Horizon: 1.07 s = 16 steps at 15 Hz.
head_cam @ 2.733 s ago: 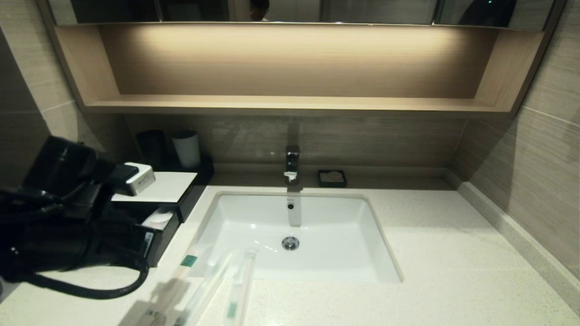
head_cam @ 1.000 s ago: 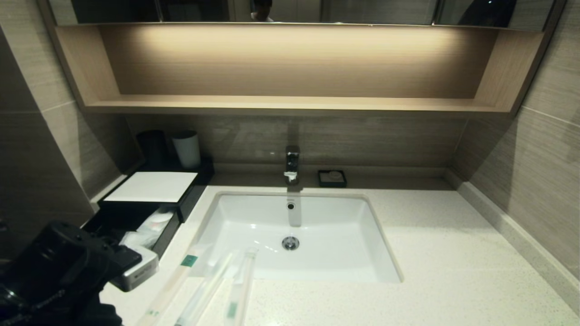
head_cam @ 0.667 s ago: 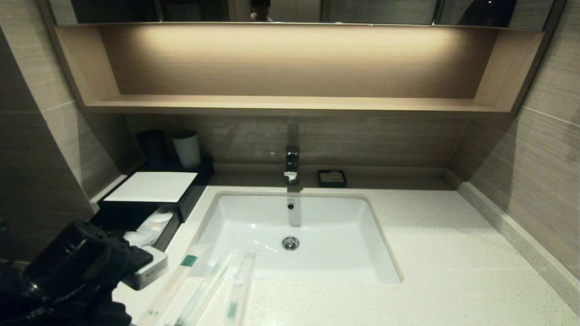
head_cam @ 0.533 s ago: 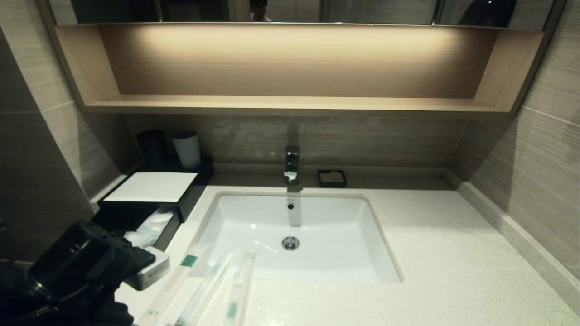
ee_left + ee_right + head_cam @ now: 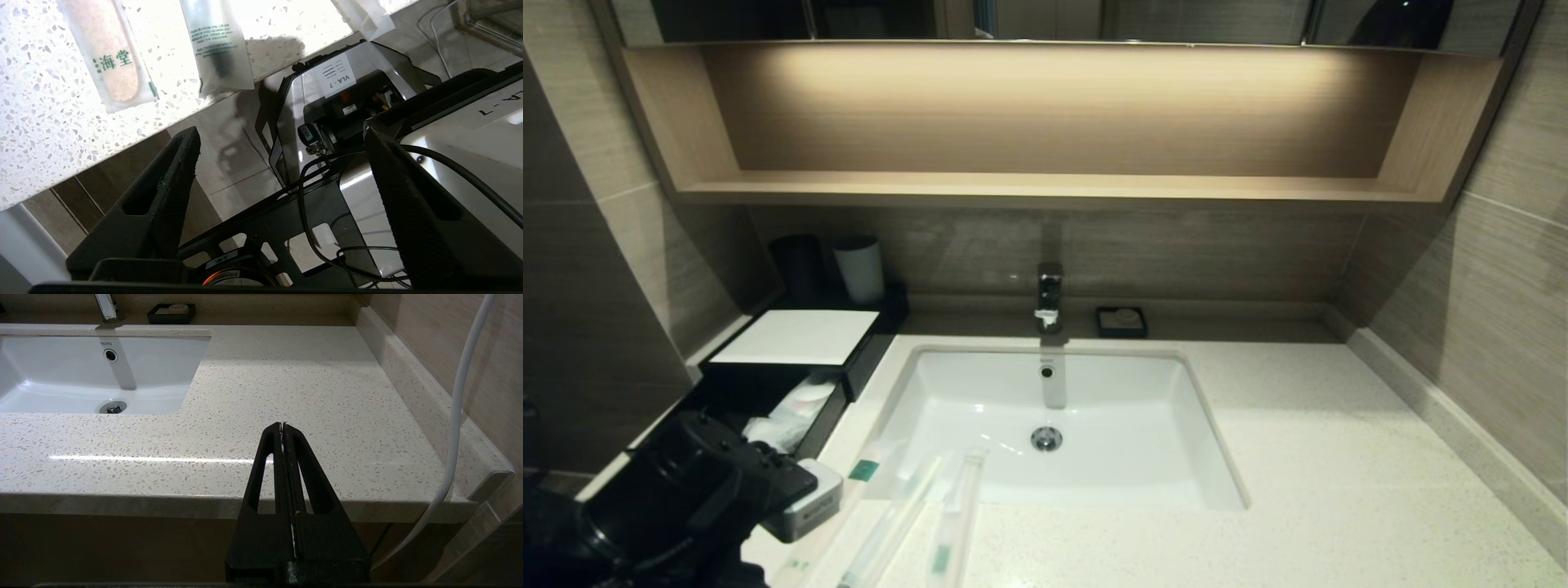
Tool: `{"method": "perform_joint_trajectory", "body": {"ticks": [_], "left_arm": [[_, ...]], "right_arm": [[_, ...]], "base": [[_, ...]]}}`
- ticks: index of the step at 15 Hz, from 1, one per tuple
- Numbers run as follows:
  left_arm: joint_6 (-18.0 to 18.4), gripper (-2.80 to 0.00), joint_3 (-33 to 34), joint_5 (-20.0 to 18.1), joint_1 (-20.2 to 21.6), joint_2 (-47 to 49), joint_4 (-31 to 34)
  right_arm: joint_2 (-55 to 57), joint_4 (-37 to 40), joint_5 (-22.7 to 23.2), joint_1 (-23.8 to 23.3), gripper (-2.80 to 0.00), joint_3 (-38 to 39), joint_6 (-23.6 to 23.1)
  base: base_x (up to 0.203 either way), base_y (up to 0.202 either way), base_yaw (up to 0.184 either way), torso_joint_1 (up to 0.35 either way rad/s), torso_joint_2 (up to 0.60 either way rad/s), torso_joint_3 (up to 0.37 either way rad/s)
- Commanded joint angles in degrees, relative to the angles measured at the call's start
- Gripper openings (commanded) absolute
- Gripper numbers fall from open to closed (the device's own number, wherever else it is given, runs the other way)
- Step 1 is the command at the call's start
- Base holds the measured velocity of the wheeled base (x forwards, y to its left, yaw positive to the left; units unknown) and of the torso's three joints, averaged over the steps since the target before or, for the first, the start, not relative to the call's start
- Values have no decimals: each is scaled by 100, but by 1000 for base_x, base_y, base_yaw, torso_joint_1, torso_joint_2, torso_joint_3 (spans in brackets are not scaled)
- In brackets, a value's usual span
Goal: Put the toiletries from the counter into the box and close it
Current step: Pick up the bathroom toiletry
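Three toiletries in whitish wrappers lie side by side on the counter point(image 5: 1339, 457) at the sink's front left corner: one with a green label point(image 5: 858, 478), a middle one point(image 5: 894, 518) and a right one point(image 5: 953, 523). Their near ends show in the left wrist view point(image 5: 112, 61), point(image 5: 218, 45), point(image 5: 365, 16). My left gripper point(image 5: 280, 130) is open and empty, just off the counter's front edge, short of those ends. My left arm point(image 5: 686, 506) fills the head view's lower left. The box point(image 5: 796, 336) stands at the back left, its drawer point(image 5: 825, 416) pulled out with white packets inside. My right gripper point(image 5: 282, 425) is shut and empty, raised at the counter's front right.
The white sink point(image 5: 1111, 457) with a tap point(image 5: 1049, 296) is in the middle. A black cup point(image 5: 796, 265) and a white cup point(image 5: 859, 268) stand behind the box. A black soap dish point(image 5: 1121, 321) is by the back wall. My base point(image 5: 339, 85) is below the counter edge.
My left arm has come down from over the open drawer to the front left corner, then drifted right towards the toiletries' near ends. The toiletries and drawer have not moved.
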Motion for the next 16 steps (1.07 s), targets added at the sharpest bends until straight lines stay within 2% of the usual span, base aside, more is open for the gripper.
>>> {"method": "perform_joint_trajectory", "body": {"ticks": [1,8,12,14,16], "left_arm": [[-24,0,-41,6,-95,-9,15],[-19,0,-238,67,-83,150,153],[-47,0,-943,31,-77,177,614],[-250,0,-1405,31,-73,492,843],[-626,0,-1757,32,-77,917,995]], "right_arm": [[-4,-5,-1,1,-280,9,-1],[0,-1,-1,1,-280,1,-1],[0,-2,-1,1,-280,0,-1],[0,-2,-1,1,-280,8,-1],[0,-5,-1,1,-280,9,-1]], "base": [[0,0,0,0,0,0],[0,0,0,0,0,0],[0,0,0,0,0,0],[0,0,0,0,0,0],[0,0,0,0,0,0]]}}
